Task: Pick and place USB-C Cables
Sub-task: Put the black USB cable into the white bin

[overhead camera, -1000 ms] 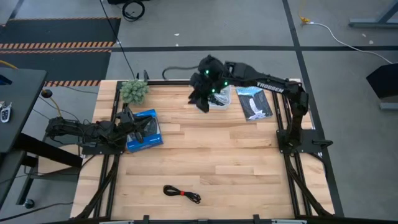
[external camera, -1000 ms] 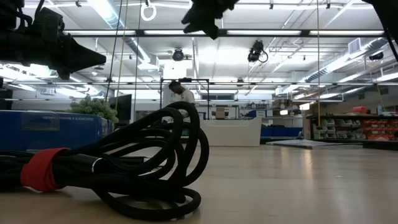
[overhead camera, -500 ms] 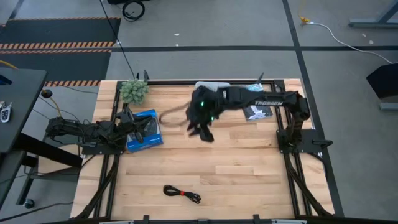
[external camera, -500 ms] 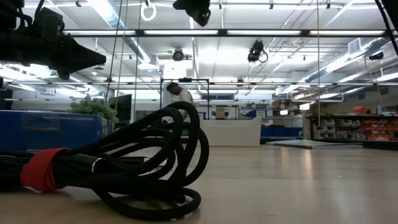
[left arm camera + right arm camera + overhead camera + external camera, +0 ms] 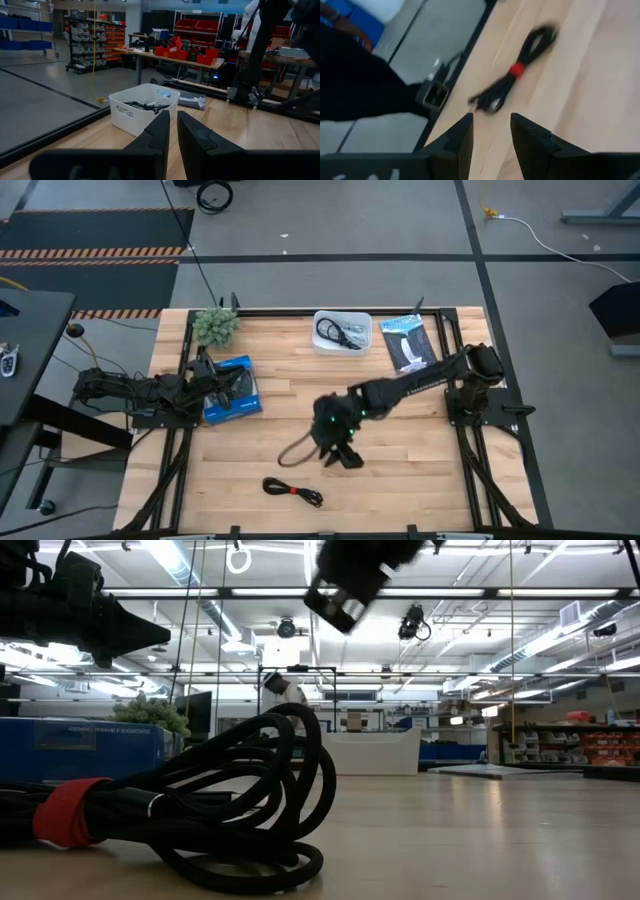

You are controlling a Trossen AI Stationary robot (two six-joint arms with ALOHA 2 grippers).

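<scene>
The black cable with the red tie (image 5: 293, 491) lies coiled on the table near its near edge. It fills the low view's foreground (image 5: 200, 805) and shows in the right wrist view (image 5: 517, 70). My right gripper (image 5: 340, 454) hangs open above the table, just right of and beyond that cable, touching nothing (image 5: 490, 132). A white bin (image 5: 342, 346) at the far edge holds a black cable (image 5: 335, 332) and paler ones (image 5: 147, 105). My left gripper (image 5: 173, 132) rests shut at the table's left side by a blue box (image 5: 232, 388).
A small green plant (image 5: 215, 325) stands at the far left corner. A flat packet (image 5: 408, 343) lies right of the bin. The blue box sits by the left arm. Bare wood spreads across the middle and the near right of the table (image 5: 420, 470).
My right arm has swung from above the white bin at the far edge across the table toward the near edge, coming down close over the cable with the red tie. The cable on the table has stayed where it was.
</scene>
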